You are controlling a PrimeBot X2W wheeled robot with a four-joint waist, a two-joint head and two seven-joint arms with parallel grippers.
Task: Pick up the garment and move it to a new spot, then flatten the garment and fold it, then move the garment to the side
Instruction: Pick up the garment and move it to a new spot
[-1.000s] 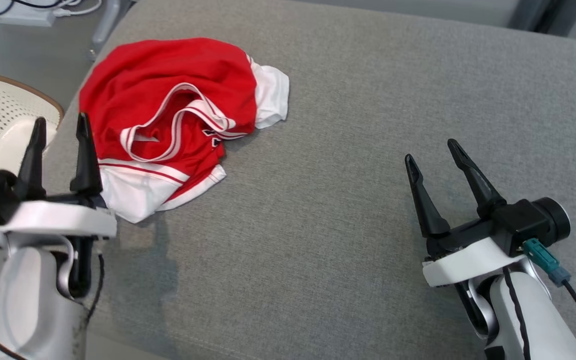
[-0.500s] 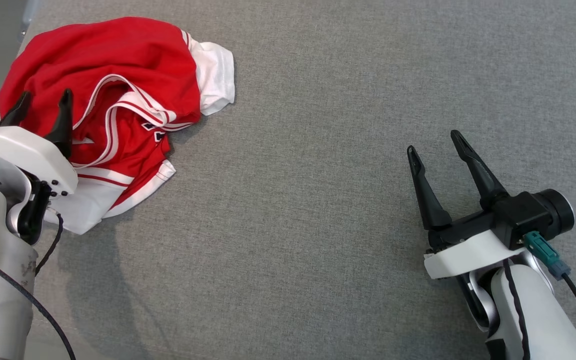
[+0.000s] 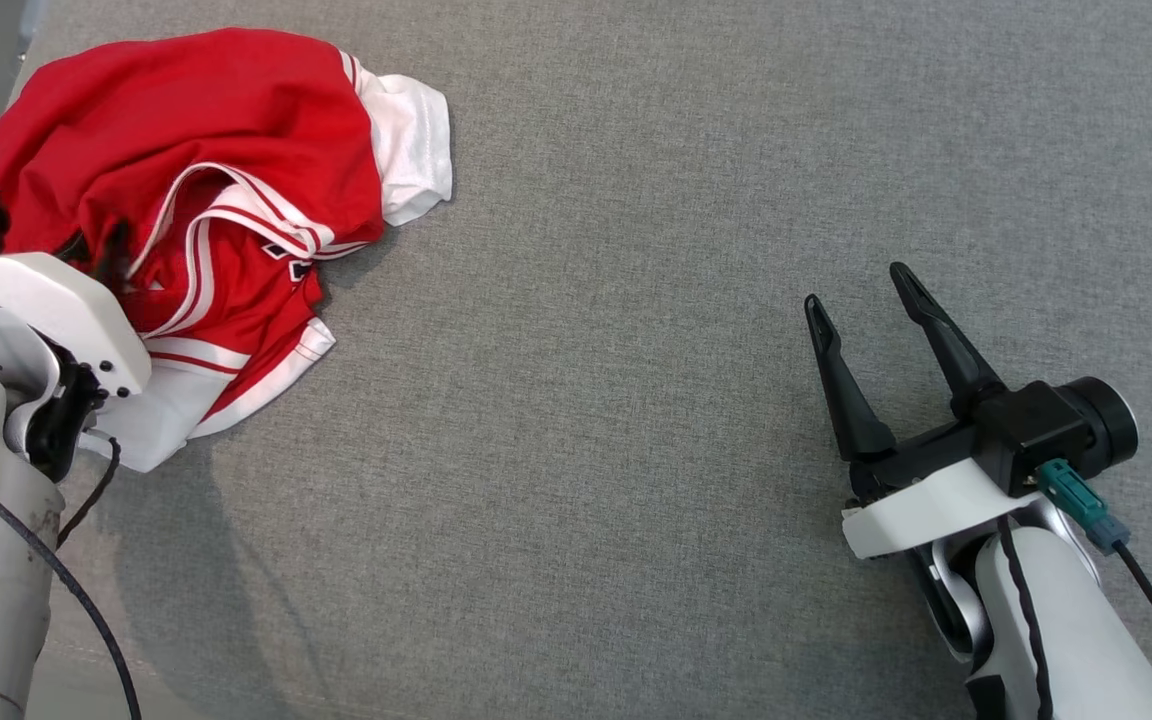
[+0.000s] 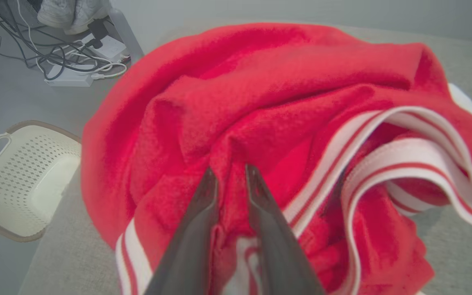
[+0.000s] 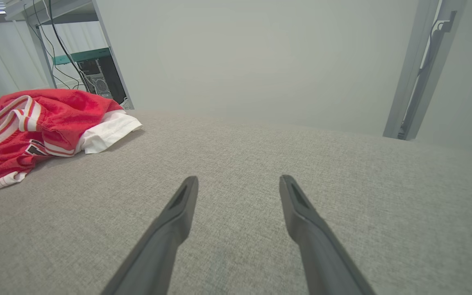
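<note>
In the head view, the garment (image 3: 236, 150) lay bunched at the far left of the grey surface (image 3: 586, 400). Our left claw (image 3: 96, 250) had its tips sunk in the folds. Our right claw (image 3: 858, 287) hung wide open and empty over the surface's right side.

In the left wrist view, the left claw (image 4: 231, 174) was nearly closed, pinching a red fold.

In the right wrist view, the garment (image 5: 55, 110) lay well apart from the right claw (image 5: 239, 180).

We judged the pick-up in hand; next it called for a firm pinch, then a lift.
</note>
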